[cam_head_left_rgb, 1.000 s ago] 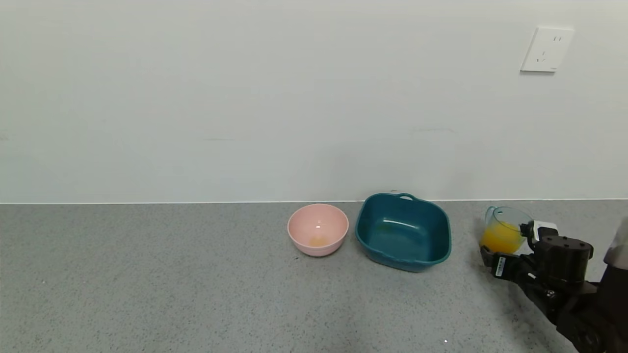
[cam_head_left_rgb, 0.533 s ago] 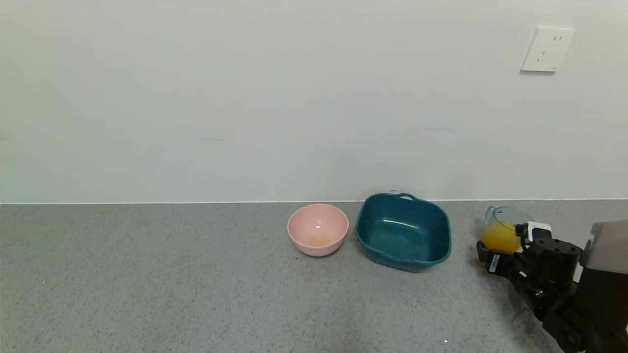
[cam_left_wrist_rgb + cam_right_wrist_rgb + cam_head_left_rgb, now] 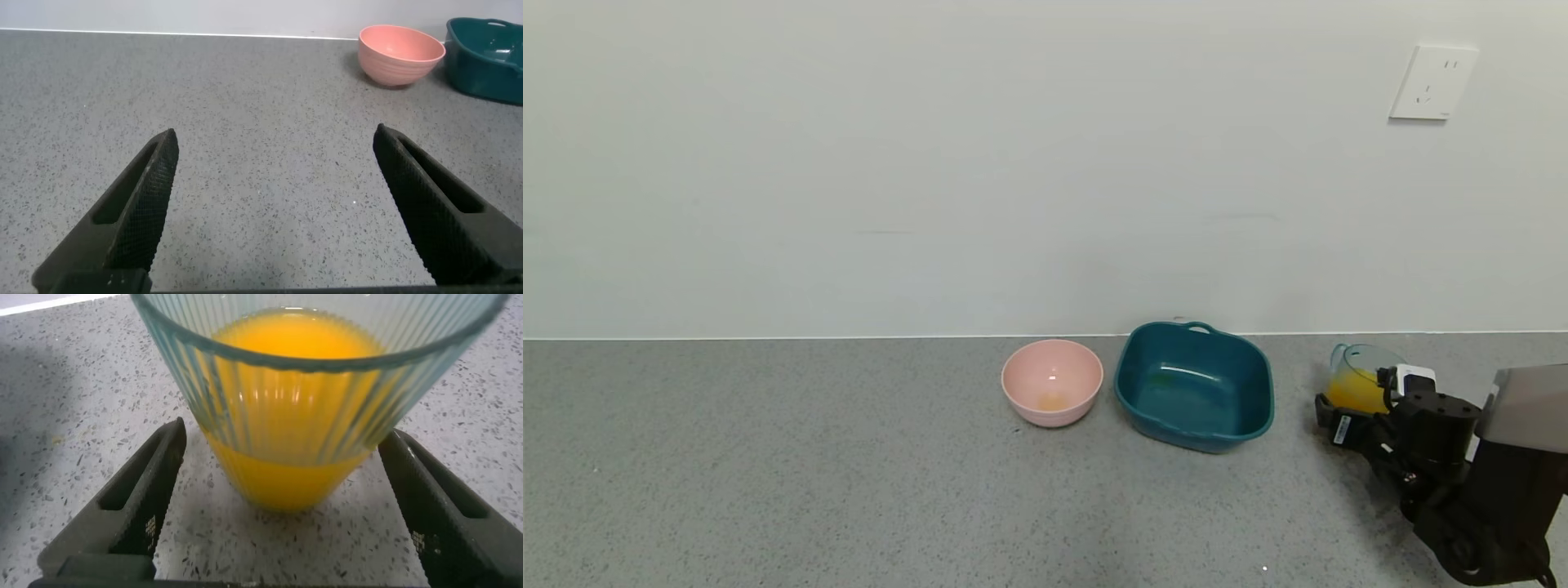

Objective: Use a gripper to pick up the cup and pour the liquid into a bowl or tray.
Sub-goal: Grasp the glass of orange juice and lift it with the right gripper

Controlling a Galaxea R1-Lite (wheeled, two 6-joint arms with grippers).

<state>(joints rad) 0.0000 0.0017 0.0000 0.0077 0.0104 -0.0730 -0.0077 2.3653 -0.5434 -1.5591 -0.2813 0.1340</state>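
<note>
The translucent blue-green cup stands upright on the grey counter at the right, part full of orange-yellow liquid. My right gripper is open, its two black fingers either side of the cup's base without touching it. In the right wrist view the cup fills the space between the fingers, with the liquid showing through its ribbed wall. The dark teal tub sits left of the cup, with no liquid visible in it. My left gripper is open over bare counter, out of the head view.
A round pink bowl stands just left of the tub, with a small orange trace at its bottom; it also shows in the left wrist view. The white wall runs along the counter's back edge. A wall socket is at upper right.
My right arm has moved forward towards the wall, bringing the open fingers further round the cup's base. The cup, tub and bowl have not moved.
</note>
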